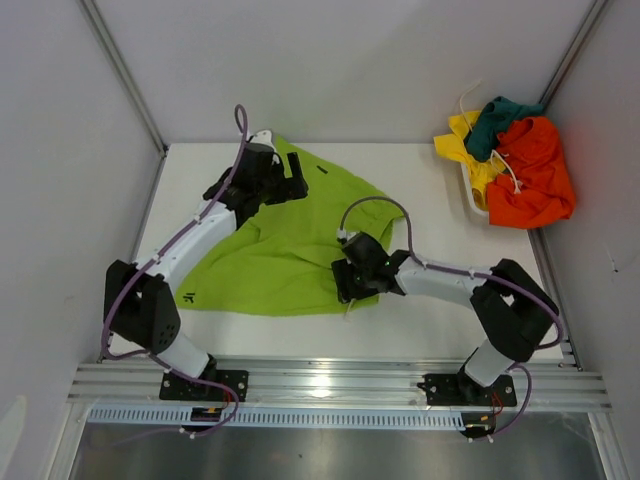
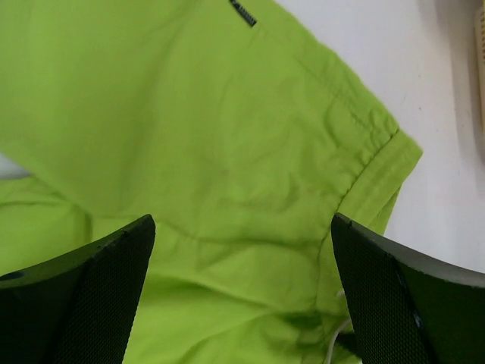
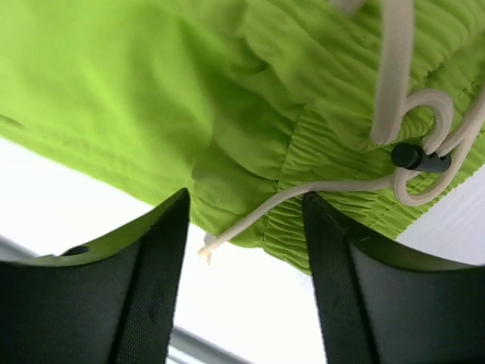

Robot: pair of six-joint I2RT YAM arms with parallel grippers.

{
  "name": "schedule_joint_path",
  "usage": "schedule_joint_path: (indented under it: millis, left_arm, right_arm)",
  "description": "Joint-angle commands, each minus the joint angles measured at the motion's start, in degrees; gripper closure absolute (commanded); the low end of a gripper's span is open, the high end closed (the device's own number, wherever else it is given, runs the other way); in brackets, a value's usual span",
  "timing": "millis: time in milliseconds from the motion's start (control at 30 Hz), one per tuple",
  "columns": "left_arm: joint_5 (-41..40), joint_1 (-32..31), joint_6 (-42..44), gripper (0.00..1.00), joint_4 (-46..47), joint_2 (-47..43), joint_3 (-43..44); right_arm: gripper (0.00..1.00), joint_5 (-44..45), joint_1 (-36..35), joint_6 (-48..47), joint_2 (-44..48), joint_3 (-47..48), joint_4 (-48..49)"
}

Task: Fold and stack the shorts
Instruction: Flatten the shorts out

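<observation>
Nearest us, our right jaws stand apart astride the waistband of the lime green cloth shorts spread on the white counter. We'd pinch both layers, skipping the white drawstring. Farther back, left jaws gape, empty. The small dark label's unreadable, sadly.

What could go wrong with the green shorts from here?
The right gripper might pinch only the loose drawstring in front of it, not the waistband. The left gripper is open above the shorts, holding nothing, so a one-sided pull could bunch them.
</observation>
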State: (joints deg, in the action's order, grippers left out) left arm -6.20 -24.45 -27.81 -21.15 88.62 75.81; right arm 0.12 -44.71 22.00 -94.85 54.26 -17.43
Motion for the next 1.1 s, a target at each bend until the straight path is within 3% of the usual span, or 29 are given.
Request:
schedule_joint_path:
  millis: [0, 200, 400, 500, 767, 1067]
  left_arm:
    - [3.29, -0.78, 2.15, 0.01, 2.86, 2.69, 3.47]
    - [7.85, -4.2, 3.64, 0.01, 4.97, 8.13, 3.82]
    - [10.41, -10.53, 5.75, 0.01, 2.52, 17.19, 12.05]
    - [11.55, -13.51, 6.28, 0.01, 0.67, 21.76, 17.41]
    - [19.89, -14.49, 6.54, 0.01, 1.11, 29.32, 27.1]
    - [26.5, -14.49, 1.46, 0.01, 2.6, 37.41, 34.05]
  right_arm:
    - [0.34, 3.73, -4.93, 6.56, 6.5, -2.84, -2.08]
    - [0.28, 4.19, -9.43, 11.57, 20.92, -9.34, 0.64]
    - [0.28, 7.09, -8.56, 13.42, 29.8, -14.17, -1.12]
    - [0.31, 3.4, -4.78, 13.68, 30.51, -17.86, 1.86]
    - [0.35, -4.07, 0.67, 15.0, 28.5, -23.58, 13.1]
    - [0.37, -6.19, 2.08, 15.7, 22.43, -25.96, 22.7]
